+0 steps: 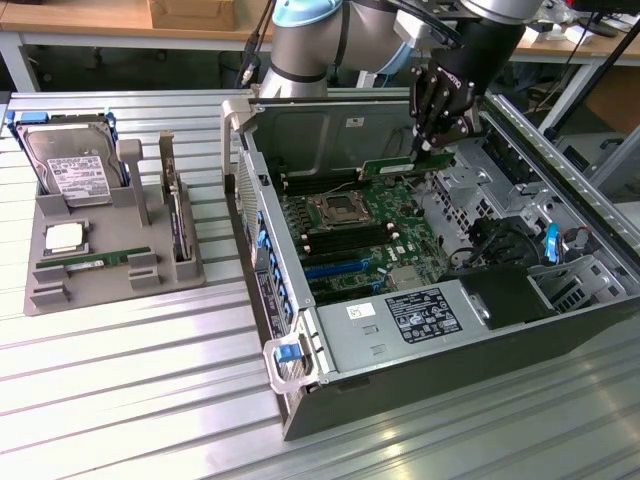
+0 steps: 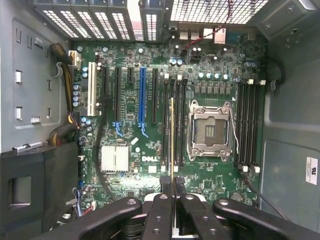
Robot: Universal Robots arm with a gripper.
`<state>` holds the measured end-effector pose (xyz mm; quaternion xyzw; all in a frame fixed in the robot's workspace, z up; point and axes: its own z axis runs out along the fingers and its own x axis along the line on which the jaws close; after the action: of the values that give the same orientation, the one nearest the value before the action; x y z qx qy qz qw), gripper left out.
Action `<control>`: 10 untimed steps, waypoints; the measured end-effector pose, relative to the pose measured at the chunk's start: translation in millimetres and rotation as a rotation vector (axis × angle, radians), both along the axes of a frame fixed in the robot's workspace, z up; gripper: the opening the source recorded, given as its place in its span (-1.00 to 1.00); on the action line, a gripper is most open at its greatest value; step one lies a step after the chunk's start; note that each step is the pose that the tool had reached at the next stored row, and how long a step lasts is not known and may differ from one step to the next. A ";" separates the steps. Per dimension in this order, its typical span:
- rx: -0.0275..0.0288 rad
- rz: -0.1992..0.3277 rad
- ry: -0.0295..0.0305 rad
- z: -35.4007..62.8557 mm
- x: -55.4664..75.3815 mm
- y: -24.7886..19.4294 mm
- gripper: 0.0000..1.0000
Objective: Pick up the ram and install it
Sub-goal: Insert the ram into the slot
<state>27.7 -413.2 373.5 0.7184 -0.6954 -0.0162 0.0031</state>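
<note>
**Robot arm holds ram over open computer**

A ribbed metal surface (image 1: 150, 410) carries an open computer case (image 1: 330, 405) lying on its side, with a blue latch (image 1: 287, 353) at its near corner. Just past the latch sits a metal box with a black label (image 1: 422, 322). Beyond it lies the green motherboard (image 1: 360, 240) with its bare processor socket (image 1: 335, 210).

Above the board, toward the far wall of the case, the black gripper (image 1: 432, 150) is clamped near the middle of the ram (image 1: 390, 166), its fingers pressed together against the thin green stick. The ram is held level and on edge.

From the wrist camera the ram (image 2: 172, 135) appears edge-on between the gripper (image 2: 173, 182) fingers. It is lined up over the black memory slots (image 2: 165, 125) just beside the socket (image 2: 210, 132). It does not touch a slot yet.

To the exterior view's left, well apart from the case, a grey tray (image 1: 45, 300) holds a silver hard drive (image 1: 65, 165), a square processor chip (image 1: 65, 237) and a second memory stick (image 1: 95, 262).

At the back, the arm (image 1: 305, 45) rises behind the case.
</note>
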 end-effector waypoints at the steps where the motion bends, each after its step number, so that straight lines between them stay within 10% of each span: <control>1: 0.0000 0.000 0.0000 -0.6 0.0 0.0 -0.76; 10: 0.0000 0.000 0.0000 -5.2 0.0 0.0 -0.76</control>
<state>27.7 -413.3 368.3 0.7184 -0.6954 -0.0162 0.0031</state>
